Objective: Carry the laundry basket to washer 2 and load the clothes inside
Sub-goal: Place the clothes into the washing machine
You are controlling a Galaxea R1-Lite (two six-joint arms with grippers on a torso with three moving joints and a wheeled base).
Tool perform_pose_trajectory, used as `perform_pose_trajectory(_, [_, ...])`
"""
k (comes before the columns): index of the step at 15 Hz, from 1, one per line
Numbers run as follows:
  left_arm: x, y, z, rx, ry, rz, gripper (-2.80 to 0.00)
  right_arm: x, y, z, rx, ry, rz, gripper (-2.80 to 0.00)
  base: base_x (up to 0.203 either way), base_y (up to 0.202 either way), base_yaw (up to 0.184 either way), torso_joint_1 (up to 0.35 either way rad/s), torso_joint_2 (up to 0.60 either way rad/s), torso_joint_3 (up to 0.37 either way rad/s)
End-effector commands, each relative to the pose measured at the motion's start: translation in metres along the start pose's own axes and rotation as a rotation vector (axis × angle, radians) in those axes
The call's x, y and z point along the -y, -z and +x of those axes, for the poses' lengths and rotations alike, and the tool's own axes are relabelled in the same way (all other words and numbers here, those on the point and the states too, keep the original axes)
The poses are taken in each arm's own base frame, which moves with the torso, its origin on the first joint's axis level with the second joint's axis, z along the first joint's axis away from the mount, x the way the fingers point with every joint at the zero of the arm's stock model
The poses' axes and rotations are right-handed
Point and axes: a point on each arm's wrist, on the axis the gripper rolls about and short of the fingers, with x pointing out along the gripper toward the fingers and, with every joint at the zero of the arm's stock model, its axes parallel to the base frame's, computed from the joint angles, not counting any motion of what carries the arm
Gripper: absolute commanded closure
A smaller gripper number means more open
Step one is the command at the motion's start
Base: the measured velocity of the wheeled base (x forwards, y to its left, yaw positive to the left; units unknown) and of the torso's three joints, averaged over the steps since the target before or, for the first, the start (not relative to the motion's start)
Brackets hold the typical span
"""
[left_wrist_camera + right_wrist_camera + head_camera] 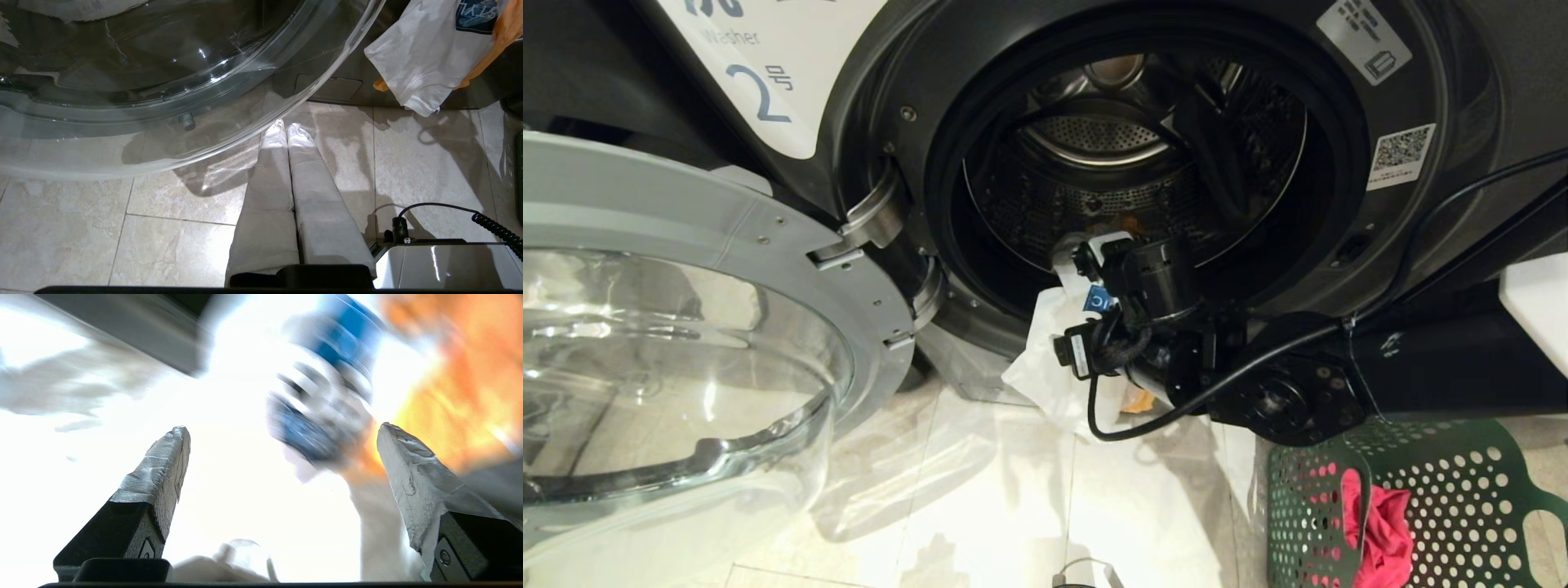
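Note:
Washer 2 point(760, 90) stands with its door swung open and its drum point(1094, 188) exposed. My right arm point(1152, 278) reaches into the drum mouth. The white garment point(1045, 359) with a blue print hangs over the lower lip of the opening, and a bit of the yellow-orange garment point(1139, 400) shows beside it. My right gripper point(282, 428) is open, its fingers wide apart, with white cloth point(245, 477) and orange cloth point(449, 375) loose in front of them. The green laundry basket point(1462, 490) sits on the floor at the lower right, holding the red garment point(1380, 531). My left gripper point(287, 125) is shut and empty above the tiles.
The open glass door point(686, 327) fills the left side and reaches close to my left gripper in the left wrist view, as the glass door point(163, 81). A black cable point(1421, 245) runs along my right arm. Pale tiled floor point(1013, 506) lies between door and basket.

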Motion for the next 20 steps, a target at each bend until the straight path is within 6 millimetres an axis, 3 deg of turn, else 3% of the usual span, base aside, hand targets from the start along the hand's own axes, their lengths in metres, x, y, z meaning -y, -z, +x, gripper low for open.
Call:
perform_pose_trajectory(1, [0.0, 0.0, 0.0, 0.001, 0.0, 0.0, 0.0, 0.004, 0.006, -0.014, -0.015, 0.049, 0.013, -2.8, 0.0, 0.0, 0.0, 0.0, 0.0, 0.0])
perform_pose_trajectory(4, [0.0, 0.0, 0.0, 0.001, 0.0, 0.0, 0.0, 0.011, 0.048, -0.003, -0.095, 0.172, 0.132, -2.8, 0.0, 0.0, 0.0, 0.0, 0.0, 0.0])
perform_pose_trajectory(8, [0.0, 0.0, 0.0, -0.001, 0.0, 0.0, 0.0, 0.008, 0.081, 0.024, -0.154, 0.249, 0.166, -2.8, 0.0, 0.0, 0.0, 0.0, 0.0, 0.0])
perform_pose_trajectory(13, [0.0, 0.0, 0.0, -0.001, 0.0, 0.0, 0.0, 0.0, 0.117, 0.063, -0.153, 0.226, 0.196, -2.8, 0.0, 0.0, 0.0, 0.0, 0.0, 0.0])
perform_pose_trajectory(15, [0.0, 0.0, 0.0, -0.001, 0.0, 0.0, 0.0, 0.002, 0.115, 0.077, -0.14, 0.21, 0.216, -2.8, 0.0, 0.0, 0.0, 0.0, 0.0, 0.0])
perform_pose_trajectory(20, [0.0, 0.0, 0.0, 0.001, 0.0, 0.0, 0.0, 0.039, 0.107, 0.114, -0.125, 0.205, 0.191, -2.8, 0.0, 0.0, 0.0, 0.0, 0.0, 0.0])
